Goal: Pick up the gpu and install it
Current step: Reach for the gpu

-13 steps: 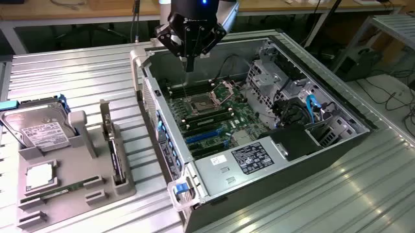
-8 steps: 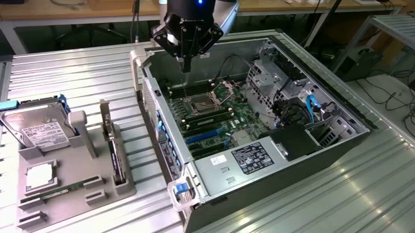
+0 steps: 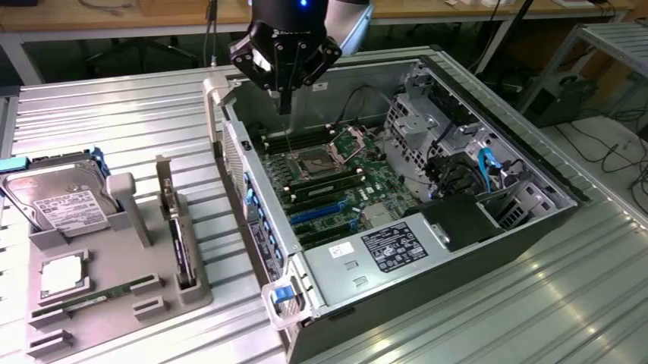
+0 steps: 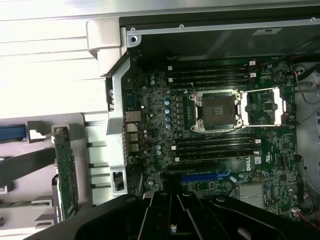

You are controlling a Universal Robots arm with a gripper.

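Exterior view first: you have a ribbed metal table (image 3: 111,121) and, on it, the open computer case (image 3: 476,296) lying on its side with the motherboard (image 3: 335,182) facing up. Beside the case, on the exterior view's left, sits a grey holder tray (image 3: 111,258). The silver hard drive (image 3: 61,201) stands in the part of the tray farthest from the case.

The gpu (image 3: 182,246) stands on its long edge in a slot on the tray's side nearest the case (the wrist view catches it (image 4: 65,170) just outside the case wall). Nothing is touching it.

The gripper (image 3: 284,102) hangs over the case near its far wall, above the motherboard and well apart from the gpu. Its fingers are pressed fully together and they hold nothing. Below them in the case lies the bare processor socket (image 3: 309,161). A narrow green memory stick (image 3: 96,301) stands on its long edge in holders on the tray, farther from the case than the gpu.
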